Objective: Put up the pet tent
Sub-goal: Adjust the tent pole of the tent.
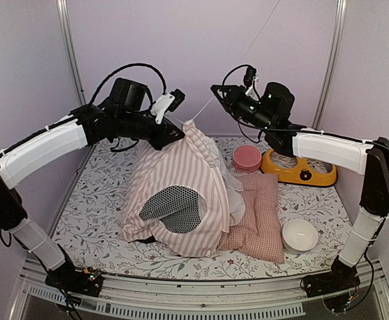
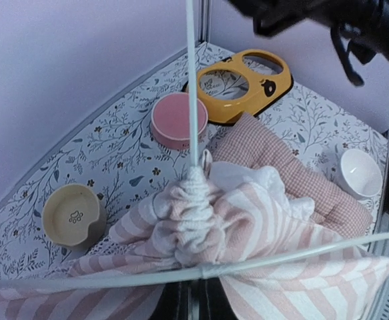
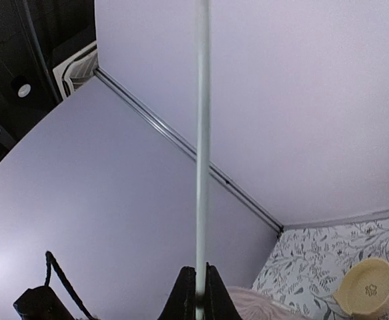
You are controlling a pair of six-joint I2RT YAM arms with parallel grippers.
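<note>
– Over the table, seen from above, where is the pet tent?
– The pet tent [image 1: 181, 173] sits mid-table on the flowered mat [image 1: 94, 200], half raised, with its mesh window [image 1: 174, 205] facing the near edge. A pink checked cushion [image 1: 257, 213] touches its right side. My left gripper [image 1: 179, 135] presses into the striped fabric just left of the peak. My right gripper [image 1: 215, 90] is above and to the right of the peak, on a thin white pole [image 1: 203, 105] that slants from the peak toward the far right.
– And from your left wrist?
– The gathered peak fills the middle, and that pole rises straight out of it. A second pole [image 2: 301, 255] crosses low over the stripes. My left jaws are closed tight at the bottom edge, under the fabric and that crossing pole. Which of the two they pinch I cannot tell. Beyond lie a pink bowl [image 2: 174, 120], a yellow double feeder [image 2: 244, 83], a white bowl [image 2: 361, 172] and a tan bowl [image 2: 74, 215].
– Your right wrist?
– Mostly the lilac wall [image 3: 301, 100]. My right jaws are closed on the thin pole, which runs straight up from between them. A sliver of tent fabric shows at the bottom edge, and the tan bowl sits in the lower right corner.
</note>
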